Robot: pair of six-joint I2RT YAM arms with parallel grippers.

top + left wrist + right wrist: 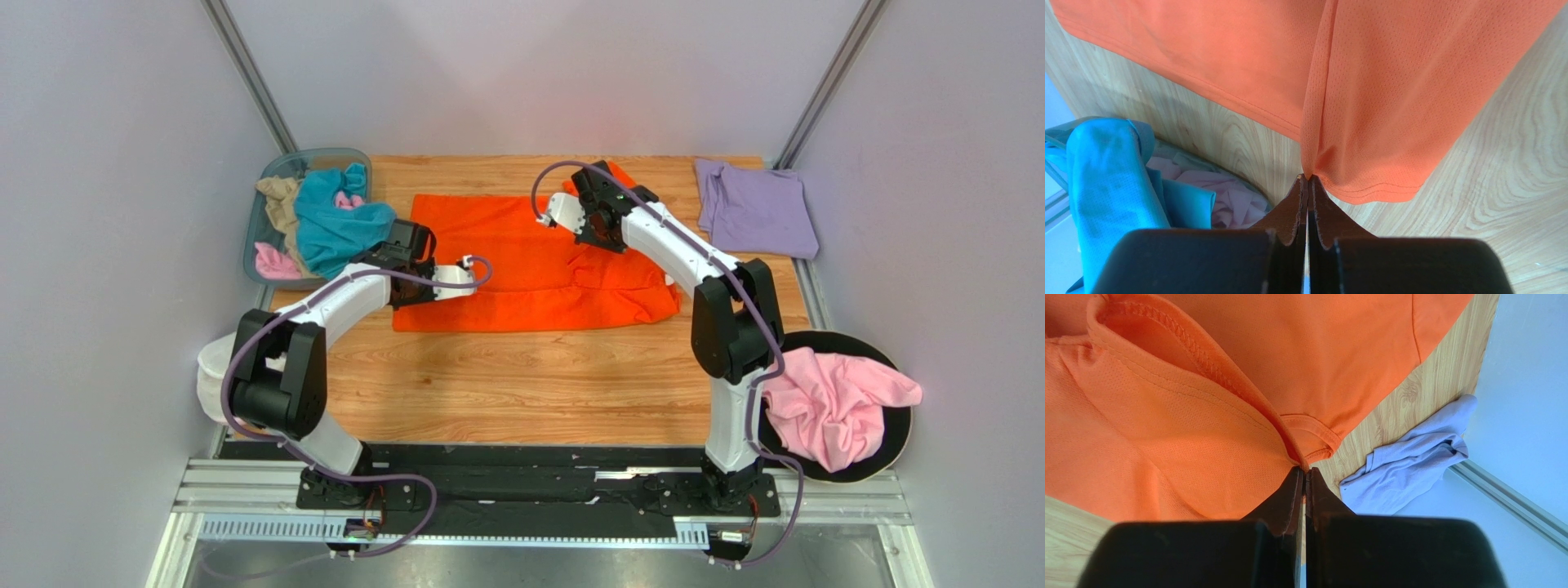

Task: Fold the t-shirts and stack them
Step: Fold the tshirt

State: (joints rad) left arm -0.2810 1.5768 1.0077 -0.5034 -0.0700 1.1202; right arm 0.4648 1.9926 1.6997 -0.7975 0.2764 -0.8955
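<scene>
— Since both pairs of jaws are pressed flat together on orange cloth, tag both as gripping? The left gripper (1308, 179) has a pinch of the orange t-shirt (528, 251) right at its hem.

— Yes. The right gripper (1303, 470) is the same, closed tight on a fold by the neckband, with a sleeve hem just beside it. Neither holds anything else.

— Where's the shirt, using the table (515, 380) as reference?

— Spread over the table's far half, long side running left to right. The left grip is at the end toward the table's left edge, the right grip toward its far right.

— Why one at each end?

— My guess: the cloth is limp, and one pinch would just bunch it. Two pinches keep an edge taut so it carries over as one fold. The right part looks rumpled and may need smoothing.

— Other shirts?

— The lavender t-shirt (754, 208) is at the table's far right corner and looks folded, so that's probably the stack spot. The teal t-shirt (325, 221), tan t-shirt (280, 202) and pink t-shirt (272, 260) are heaped in the bin (313, 153) off the table's far left corner, waiting, I'd say. The second pink t-shirt (834, 398) is crumpled on a black disc (905, 429) off the table's near right corner.

— Progress?

— Early. The orange fold isn't finished and several shirts look untouched.
</scene>
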